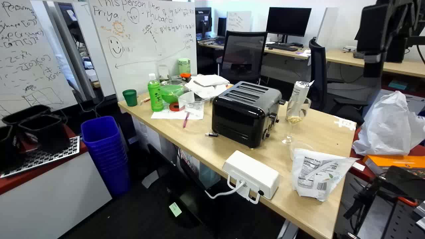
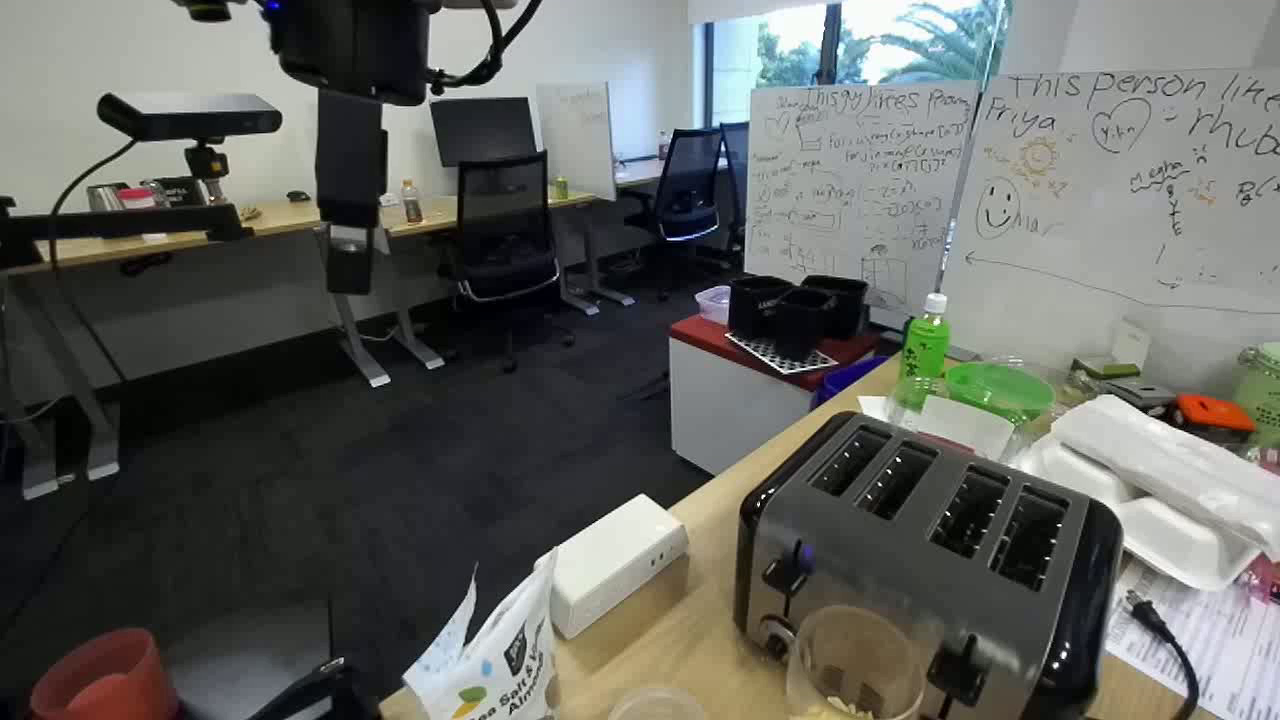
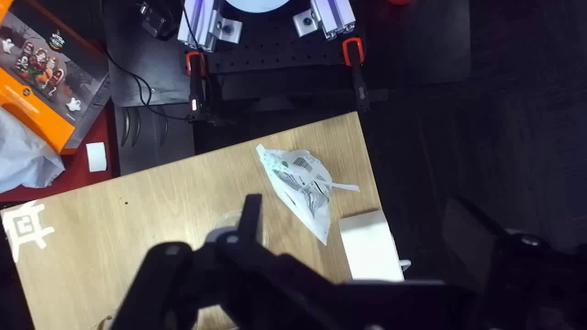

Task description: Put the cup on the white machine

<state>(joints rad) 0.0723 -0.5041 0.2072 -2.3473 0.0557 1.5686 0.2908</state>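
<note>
White machine [image 3: 370, 247] appears between the parted fingers of the claw [image 3: 355, 200] in wrist view; the cup [image 3: 230, 220] lies left, so claw should go left and down.

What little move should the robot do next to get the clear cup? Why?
Probably slide the open gripper sideways until it's over the clear cup: in the wrist view, one finger partly covers the cup instead of both flanking it, and the almond bag stands close beside.
</note>
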